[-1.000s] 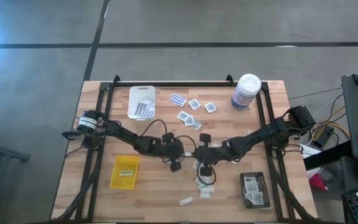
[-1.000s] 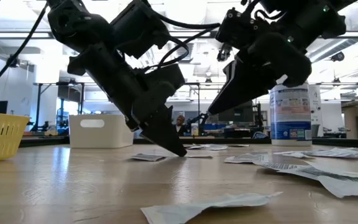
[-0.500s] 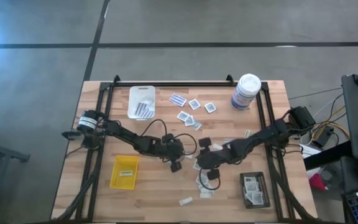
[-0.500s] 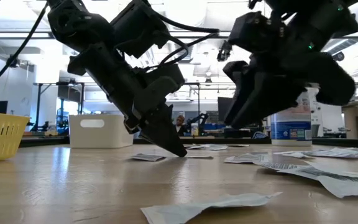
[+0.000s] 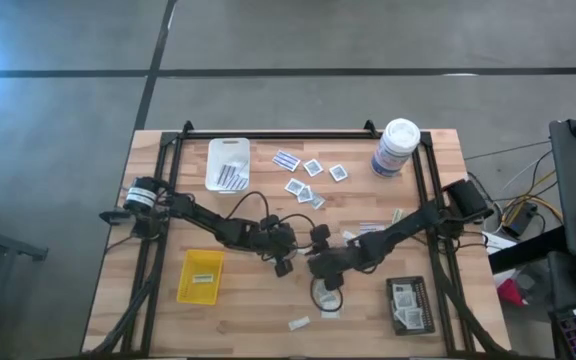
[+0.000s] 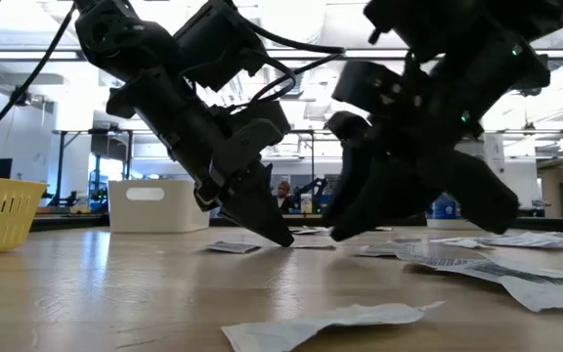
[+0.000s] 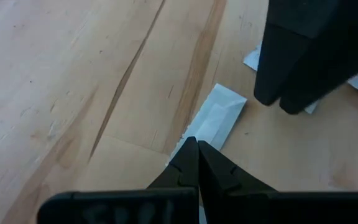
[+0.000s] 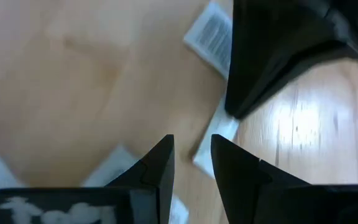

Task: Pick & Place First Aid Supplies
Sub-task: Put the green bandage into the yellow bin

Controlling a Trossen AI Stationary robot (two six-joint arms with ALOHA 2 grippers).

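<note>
1. A small pale narrow paper packet (image 7: 216,118) lies flat on the light wooden table (image 5: 268,310), near its middle, between the 2 gripper tips; the right wrist view shows it as a pale strip (image 8: 213,140) just ahead of the fingers.
2. The left gripper (image 7: 197,155) has its fingers pressed together, nothing between them; the tip rests at the near end of that packet, touching or just above it, cannot tell which.
3. The right gripper (image 8: 191,155) has its fingers slightly parted, a narrow gap showing, nothing seen held. It points down at the table just beside the left gripper (image 5: 286,262).
4. Other supplies: white square packets with dark grey centres (image 5: 313,168) and a blue-and-white striped strip (image 5: 286,160) lie toward the far edge; more pale packets (image 5: 298,323) lie near the front edge.
5. A white rectangular plastic tray (image 5: 228,165) holds striped strips; a yellow rectangular tray (image 5: 200,277) holds 1 pale strip; a black rectangular tray (image 5: 409,305) holds white squares.
6. A tall white canister with a blue label (image 5: 396,148) stands upright at the far right of the table.
</note>
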